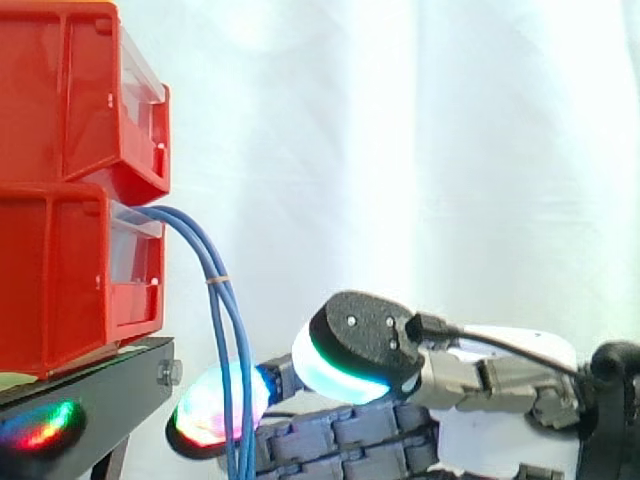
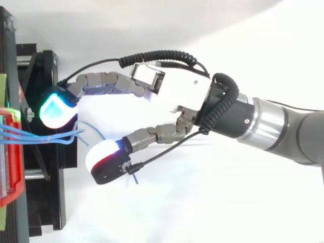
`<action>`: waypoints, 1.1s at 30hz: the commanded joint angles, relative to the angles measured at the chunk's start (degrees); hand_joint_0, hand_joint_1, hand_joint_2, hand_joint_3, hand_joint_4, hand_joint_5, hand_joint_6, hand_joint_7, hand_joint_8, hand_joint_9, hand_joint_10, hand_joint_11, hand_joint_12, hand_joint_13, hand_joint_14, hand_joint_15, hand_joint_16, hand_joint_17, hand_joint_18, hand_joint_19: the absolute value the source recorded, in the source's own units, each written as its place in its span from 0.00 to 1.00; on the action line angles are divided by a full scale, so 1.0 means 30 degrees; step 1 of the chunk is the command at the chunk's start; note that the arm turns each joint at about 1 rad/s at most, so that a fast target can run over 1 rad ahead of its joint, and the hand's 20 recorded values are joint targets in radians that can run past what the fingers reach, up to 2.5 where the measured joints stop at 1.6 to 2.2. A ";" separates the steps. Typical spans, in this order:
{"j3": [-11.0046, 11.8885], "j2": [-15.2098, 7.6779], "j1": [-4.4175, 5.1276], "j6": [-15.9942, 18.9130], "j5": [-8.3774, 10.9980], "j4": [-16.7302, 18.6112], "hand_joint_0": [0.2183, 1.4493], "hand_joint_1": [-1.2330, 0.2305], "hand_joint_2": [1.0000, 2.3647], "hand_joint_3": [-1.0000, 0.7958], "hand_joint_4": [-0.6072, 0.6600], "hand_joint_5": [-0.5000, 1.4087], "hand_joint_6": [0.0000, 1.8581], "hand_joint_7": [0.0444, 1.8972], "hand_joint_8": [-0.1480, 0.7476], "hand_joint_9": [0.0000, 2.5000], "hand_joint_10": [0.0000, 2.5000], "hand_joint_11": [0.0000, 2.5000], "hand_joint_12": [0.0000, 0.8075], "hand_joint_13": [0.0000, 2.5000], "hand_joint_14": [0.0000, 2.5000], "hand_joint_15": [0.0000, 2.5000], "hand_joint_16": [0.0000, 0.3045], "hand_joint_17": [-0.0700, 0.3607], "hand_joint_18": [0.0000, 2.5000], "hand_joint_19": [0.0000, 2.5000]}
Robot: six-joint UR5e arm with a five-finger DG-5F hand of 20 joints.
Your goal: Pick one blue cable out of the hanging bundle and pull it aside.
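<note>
Robot hand (image 2: 182, 93), white-bodied with grey-linked fingers, sits at the cables with its fingers spread and curved, released and gripping nothing. From above, one cyan-glowing pad (image 2: 55, 109) reaches up by the black metal stand (image 1: 100, 385), while a white-and-red pad (image 2: 104, 159) lies well below it. The bundle of thin blue cables (image 1: 222, 300) runs out between the two.

The bundle leaves the front of the lower red plastic bin (image 1: 60, 270) and hangs straight down past the stand's edge, tied partway down by a pale band (image 1: 218, 281). In the side view it crosses in front of a low, many-coloured glowing pad (whether that pad touches it, I cannot tell).

By my reading the approach is done and little else. One cable stands apart from the rest, and the strands separate below the band. What is left is to close on one strand and draw it sideways.
</note>
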 commanded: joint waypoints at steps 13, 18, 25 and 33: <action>0.1698 -0.1768 0.0001 0.2011 -0.0988 0.0681 0.20 0.33 0.00 0.28 0.65 0.17 0.27 0.42 0.46 0.19 0.00 0.04 0.48 0.17 0.00 0.05 0.16 0.42 0.10 0.02; 0.1727 -0.1739 -0.0028 0.2920 -0.1018 0.0681 0.20 0.33 0.00 0.28 0.66 0.18 0.27 0.45 0.46 0.21 0.00 0.05 0.47 0.18 0.00 0.05 0.16 0.41 0.11 0.03; 0.2342 -0.1710 -0.0204 0.3769 -0.1691 -0.0403 0.21 0.33 0.00 0.28 0.68 0.19 0.27 0.47 0.46 0.22 0.00 0.06 0.47 0.19 0.00 0.06 0.15 0.41 0.12 0.04; 0.2459 -0.1095 -0.0643 0.4443 -0.1779 -0.2307 0.22 0.34 0.00 0.28 0.69 0.19 0.27 0.48 0.46 0.22 0.00 0.06 0.46 0.20 0.00 0.06 0.15 0.40 0.13 0.04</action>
